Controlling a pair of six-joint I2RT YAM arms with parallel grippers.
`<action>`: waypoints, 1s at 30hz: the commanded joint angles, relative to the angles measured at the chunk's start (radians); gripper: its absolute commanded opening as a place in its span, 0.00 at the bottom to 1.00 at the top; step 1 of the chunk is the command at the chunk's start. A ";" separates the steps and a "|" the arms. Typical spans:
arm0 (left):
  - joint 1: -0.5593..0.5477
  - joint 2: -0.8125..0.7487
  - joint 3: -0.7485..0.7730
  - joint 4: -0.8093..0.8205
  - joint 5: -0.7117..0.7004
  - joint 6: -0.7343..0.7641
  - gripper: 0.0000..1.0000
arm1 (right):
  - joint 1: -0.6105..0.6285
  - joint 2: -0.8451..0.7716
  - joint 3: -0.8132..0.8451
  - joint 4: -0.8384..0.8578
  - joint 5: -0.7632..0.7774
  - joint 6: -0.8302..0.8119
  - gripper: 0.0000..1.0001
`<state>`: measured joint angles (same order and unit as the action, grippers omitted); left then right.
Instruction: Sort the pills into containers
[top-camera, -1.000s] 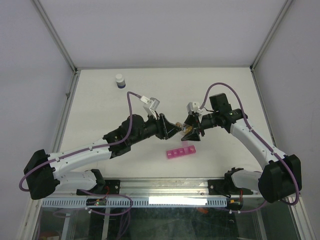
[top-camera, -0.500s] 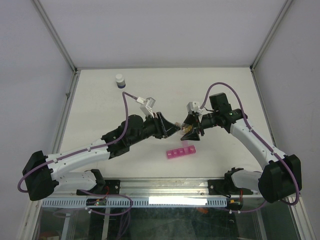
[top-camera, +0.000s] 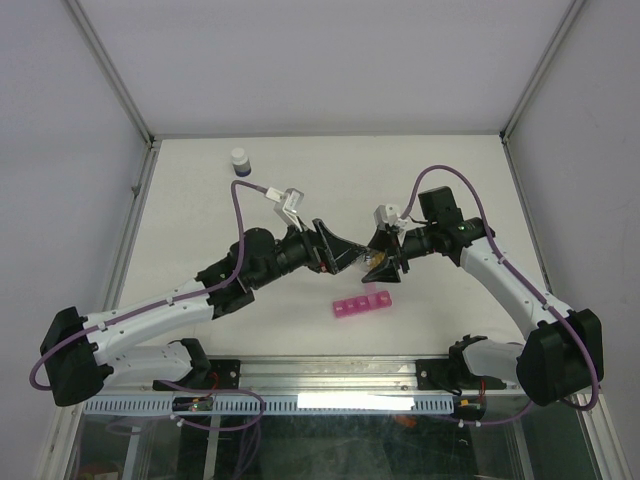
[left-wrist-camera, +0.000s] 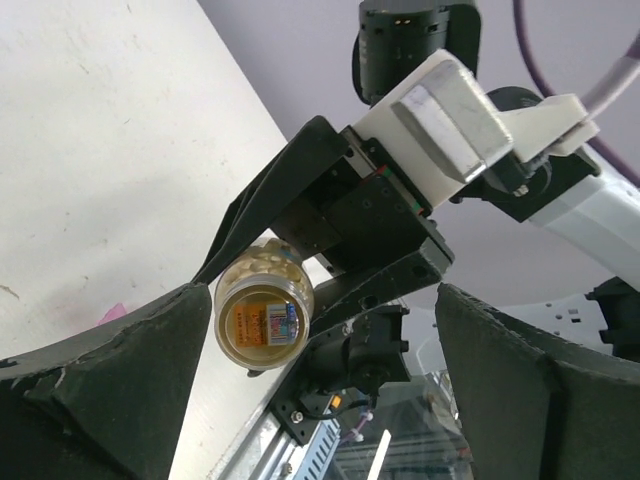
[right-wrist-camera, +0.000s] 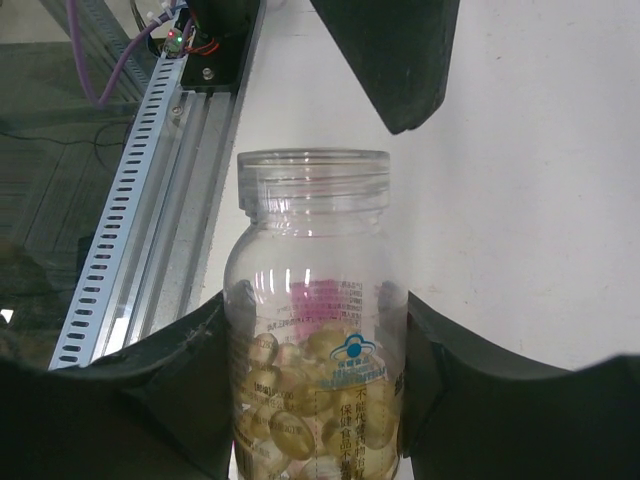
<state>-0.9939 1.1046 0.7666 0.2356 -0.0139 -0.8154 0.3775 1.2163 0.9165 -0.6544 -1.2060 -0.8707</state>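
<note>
Nearest you, the pill box (top-camera: 362, 303) lies flat on the table (top-camera: 200, 200), just toward you from the two grippers and touching neither. Its long axis runs approx 9-to-3 in the top view, w/ the 3 o'clock end swung slightly to the far side; the row of compartments faces up. Can't tell which lids are open; too small.

Next out, the change: the left gripper (top-camera: 348, 257) has opened over the last sec and its wrist has rolled; its fingers now stand wide apart w/ nothing between them. A sec ago it was right up against the bottle (right-wrist-camera: 315, 330); now there's a gap. The right gripper (top-camera: 383, 258) hasn't moved; its fingers are clamped on the bottle's sides, holding it above the table.

What that means for you, as a judgement: the two-handed bit at the bottle's neck looks unfinished. The right wrist view shows a clear cap still on the neck, and the pills (right-wrist-camera: 290, 420) sit in the bottle's lower part. Neck points away from the right wrist, approx 8 o'clock, toward the left gripper. No pills are visible in the box yet, and another twist of the cap is likely next; the box sits just below and toward you.

Farthest, at approx 11 o'clock, a white-capped bottle (top-camera: 240, 160) stands upright, well apart.
</note>
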 joint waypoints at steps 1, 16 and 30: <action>0.000 -0.064 0.005 0.038 0.025 0.069 0.99 | -0.003 -0.017 0.042 -0.009 -0.064 -0.032 0.00; 0.011 -0.091 -0.129 0.221 0.343 0.870 0.99 | -0.012 -0.014 0.043 -0.073 -0.089 -0.122 0.00; 0.106 0.038 -0.076 0.258 0.494 0.900 0.76 | -0.012 -0.012 0.045 -0.083 -0.088 -0.140 0.00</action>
<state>-0.8993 1.1252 0.6369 0.4358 0.4046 0.0608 0.3698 1.2163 0.9165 -0.7391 -1.2461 -0.9848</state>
